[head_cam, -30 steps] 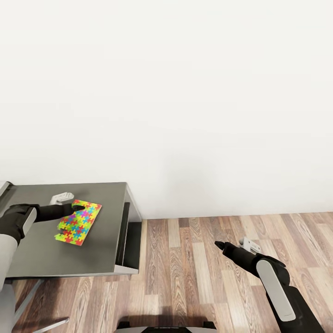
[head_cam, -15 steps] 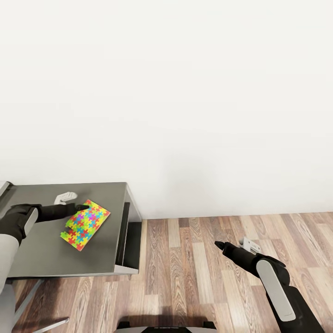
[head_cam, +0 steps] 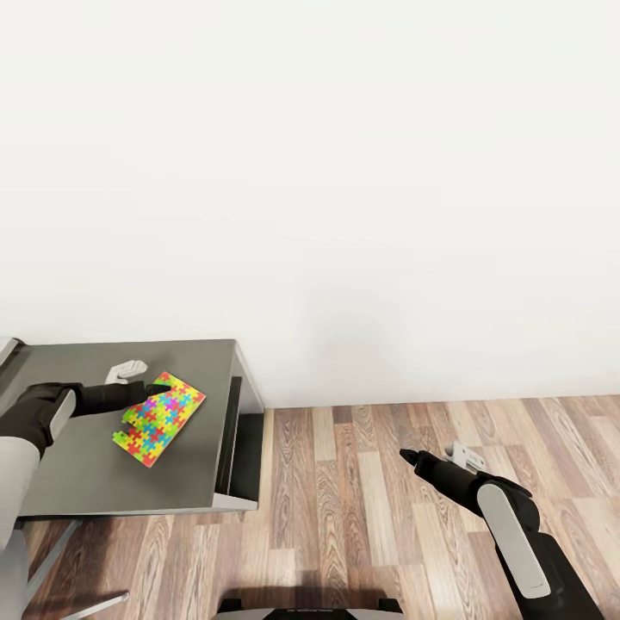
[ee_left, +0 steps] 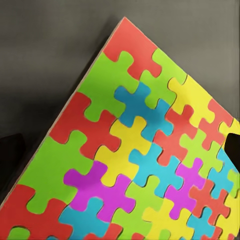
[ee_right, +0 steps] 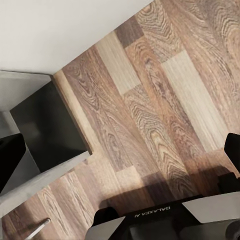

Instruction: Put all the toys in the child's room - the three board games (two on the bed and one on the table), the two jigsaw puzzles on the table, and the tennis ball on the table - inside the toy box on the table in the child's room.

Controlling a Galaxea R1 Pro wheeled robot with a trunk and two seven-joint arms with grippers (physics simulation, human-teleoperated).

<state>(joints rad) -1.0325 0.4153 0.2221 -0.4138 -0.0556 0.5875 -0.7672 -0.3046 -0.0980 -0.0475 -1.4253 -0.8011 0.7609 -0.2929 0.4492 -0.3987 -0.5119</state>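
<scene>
One jigsaw puzzle (head_cam: pixel 159 419), a thin square of bright interlocking pieces, lies flat on the dark-grey corner section of the table (head_cam: pixel 77 482). My left gripper (head_cam: pixel 157 387) hovers at the puzzle's far corner, close over it. In the left wrist view the puzzle (ee_left: pixel 135 150) spreads across the grey top (ee_left: pixel 45 50), and the dark fingertips (ee_left: pixel 10 155) stand wide apart at the frame's sides, open and holding nothing. My right gripper (head_cam: pixel 407 454) hangs open over the wood floor, well to the right of the table.
A plain white wall (head_cam: pixel 344 172) runs behind the table and floor. The table's right end has a dark open side (head_cam: pixel 245 430) facing the wood-plank floor (head_cam: pixel 370 482). My base (head_cam: pixel 306 607) sits at the bottom centre. A metal leg (head_cam: pixel 77 603) shows at lower left.
The puzzle has slid a little to the right on the grey top and turned slightly clockwise, with my left gripper moving right alongside it. The right arm has stayed still.
</scene>
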